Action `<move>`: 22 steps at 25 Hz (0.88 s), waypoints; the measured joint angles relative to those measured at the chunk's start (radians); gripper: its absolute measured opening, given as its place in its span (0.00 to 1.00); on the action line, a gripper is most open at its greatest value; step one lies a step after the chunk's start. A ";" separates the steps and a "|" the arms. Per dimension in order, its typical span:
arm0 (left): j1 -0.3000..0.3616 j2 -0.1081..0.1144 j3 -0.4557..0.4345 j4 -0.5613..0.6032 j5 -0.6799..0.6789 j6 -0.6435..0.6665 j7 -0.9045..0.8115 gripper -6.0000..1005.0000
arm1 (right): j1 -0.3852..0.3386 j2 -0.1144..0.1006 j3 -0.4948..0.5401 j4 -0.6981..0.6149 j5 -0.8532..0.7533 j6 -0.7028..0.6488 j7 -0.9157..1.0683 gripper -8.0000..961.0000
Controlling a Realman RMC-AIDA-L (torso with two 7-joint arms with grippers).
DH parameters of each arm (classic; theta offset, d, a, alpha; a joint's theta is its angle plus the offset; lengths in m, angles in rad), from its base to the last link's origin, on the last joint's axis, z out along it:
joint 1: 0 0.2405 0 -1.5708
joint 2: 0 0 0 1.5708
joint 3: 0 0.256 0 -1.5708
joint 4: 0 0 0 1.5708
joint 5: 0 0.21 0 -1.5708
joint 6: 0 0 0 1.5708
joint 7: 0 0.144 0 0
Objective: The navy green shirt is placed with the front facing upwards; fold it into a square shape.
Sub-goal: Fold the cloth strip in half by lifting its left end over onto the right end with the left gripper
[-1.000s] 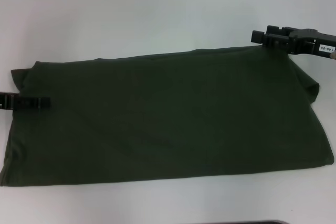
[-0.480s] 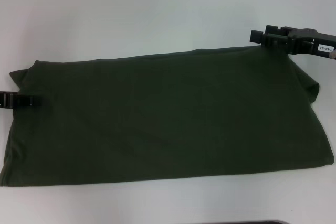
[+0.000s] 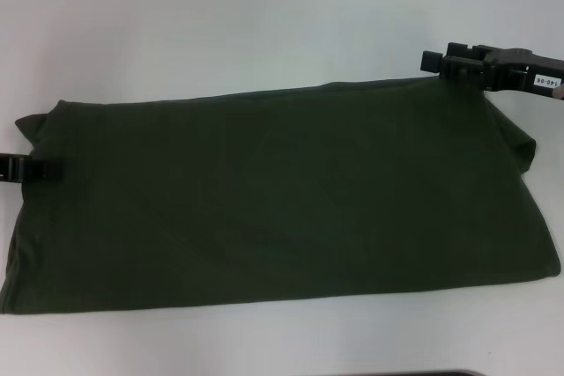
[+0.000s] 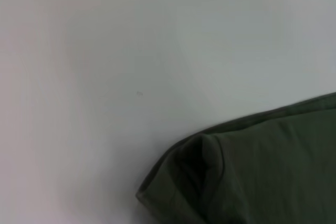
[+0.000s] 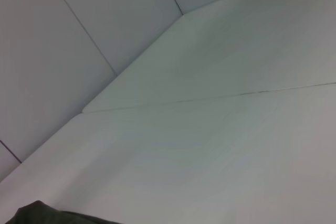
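The navy green shirt (image 3: 282,191) lies on the white table as a long folded band, stretched from left to right. Only plain green cloth shows; its chest letters and neck tag are hidden. My left gripper (image 3: 35,169) is low at the band's left end, its tip over the cloth edge. My right gripper (image 3: 436,62) is at the band's far right corner, touching or just above the cloth. The left wrist view shows a bunched corner of the shirt (image 4: 210,177). The right wrist view shows a sliver of the shirt (image 5: 37,215).
The white table (image 3: 264,15) stretches bare beyond the shirt. A seam between table panels (image 5: 220,97) and a pale wall behind show in the right wrist view. A dark strip (image 3: 441,373) lies at the table's near edge.
My left gripper has closed its jaws most of the way at the shirt's left end. The right gripper and the shirt have not moved.
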 joint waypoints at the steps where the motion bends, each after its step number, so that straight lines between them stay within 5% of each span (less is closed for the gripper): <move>1: -0.001 0.000 0.001 0.000 0.000 0.000 0.000 0.09 | 0.000 0.000 0.000 0.000 0.000 0.000 0.000 0.78; 22: -0.003 0.000 0.013 0.007 -0.001 0.017 -0.012 0.04 | -0.012 -0.014 0.084 -0.009 0.000 0.006 0.008 0.78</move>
